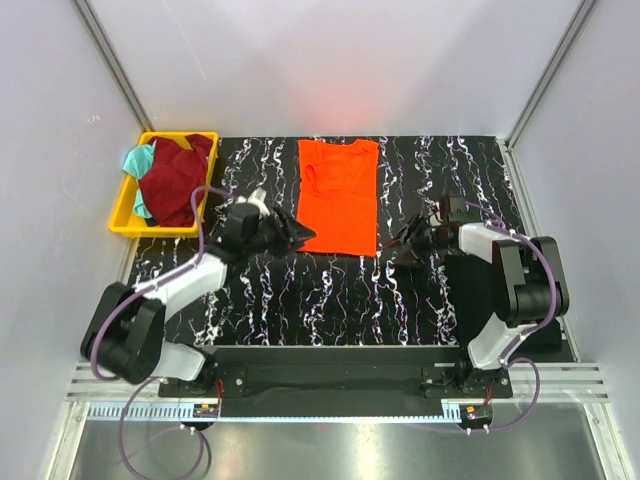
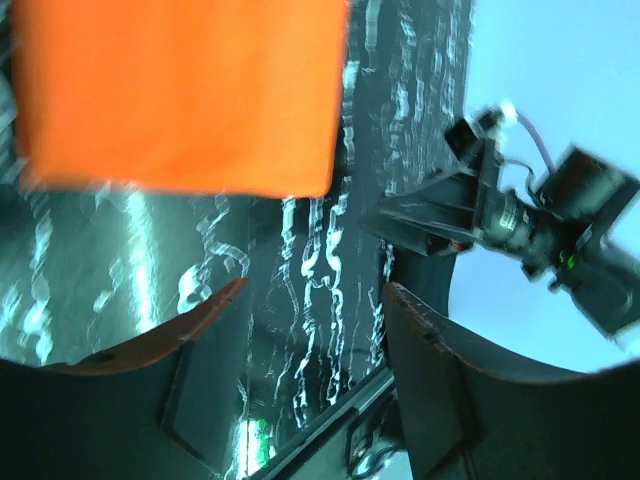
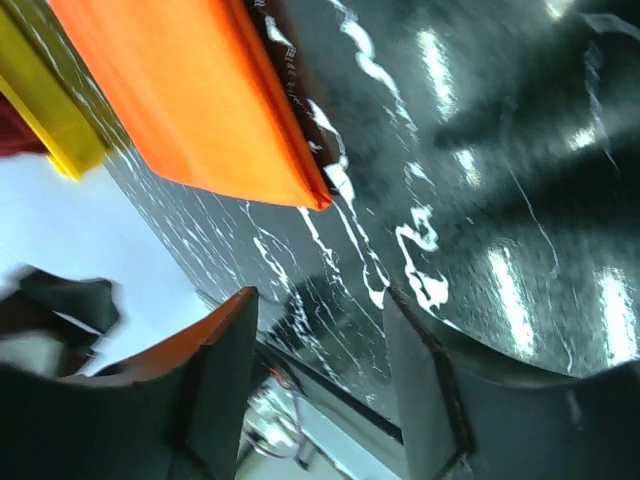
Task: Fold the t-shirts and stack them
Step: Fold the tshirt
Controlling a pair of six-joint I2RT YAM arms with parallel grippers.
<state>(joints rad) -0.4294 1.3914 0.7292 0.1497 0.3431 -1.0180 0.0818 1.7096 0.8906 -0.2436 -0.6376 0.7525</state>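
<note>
An orange t-shirt [image 1: 339,196] lies on the black marbled table, folded lengthwise into a long strip, collar at the far end. Its near edge shows in the left wrist view [image 2: 180,95] and its near right corner in the right wrist view [image 3: 200,95]. My left gripper [image 1: 297,236] is open and empty above the shirt's near left corner. My right gripper [image 1: 400,243] is open and empty just right of the near right corner. Dark red and teal shirts [image 1: 172,177] lie heaped in a yellow bin [image 1: 125,215].
The yellow bin stands at the table's far left; its edge shows in the right wrist view [image 3: 40,110]. White walls with metal rails close in the table on the left, right and back. The arm bases sit on a rail at the near edge.
</note>
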